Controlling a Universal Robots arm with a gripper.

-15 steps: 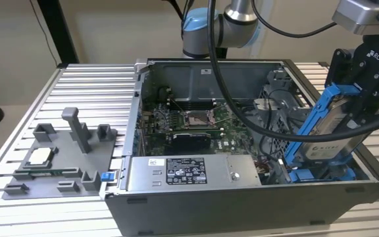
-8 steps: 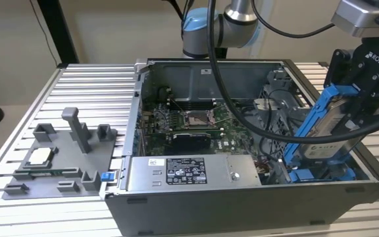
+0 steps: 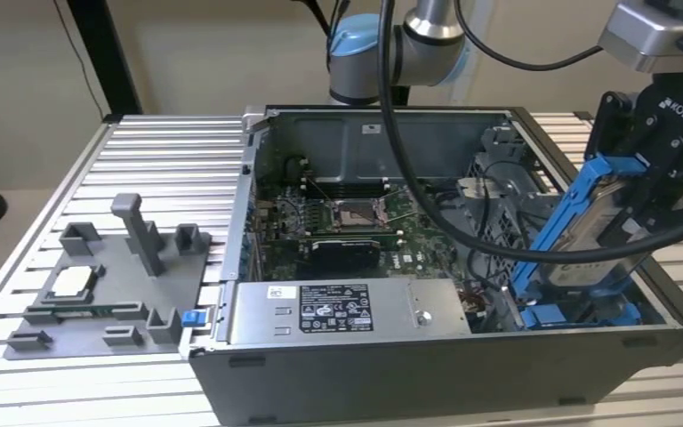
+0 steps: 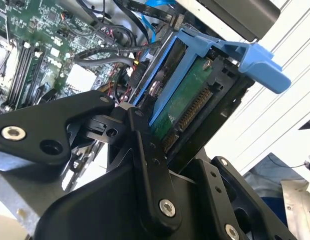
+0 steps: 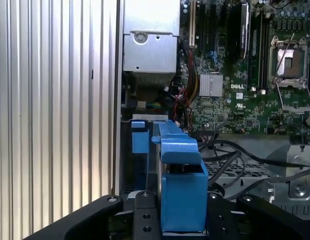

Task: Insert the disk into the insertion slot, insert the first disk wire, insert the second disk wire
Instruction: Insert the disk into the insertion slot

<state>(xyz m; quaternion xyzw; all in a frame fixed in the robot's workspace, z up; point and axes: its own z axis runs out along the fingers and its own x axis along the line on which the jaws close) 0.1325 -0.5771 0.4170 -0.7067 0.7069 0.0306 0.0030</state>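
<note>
The disk (image 3: 594,233), a silver drive in a bright blue carrier, hangs tilted over the right end of the open computer case. My gripper (image 3: 647,206) is shut on its upper part. The disk's lower end reaches down toward the insertion slot (image 3: 579,313), whose blue rails lie at the case's near right corner. In the second wrist view the disk's green circuit board (image 4: 187,102) and connector edge show between my black fingers (image 4: 144,150). In the first wrist view the blue carrier (image 5: 180,185) sits between the fingers, above the slot's blue tab (image 5: 139,141).
A grey labelled power-supply box (image 3: 324,311) lies along the case's front, beside the slot. The motherboard (image 3: 341,222) fills the case floor. Thick black cables (image 3: 472,231) loop from the arm across the case. A grey fixture (image 3: 104,285) stands on the ribbed table at the exterior view's left.
</note>
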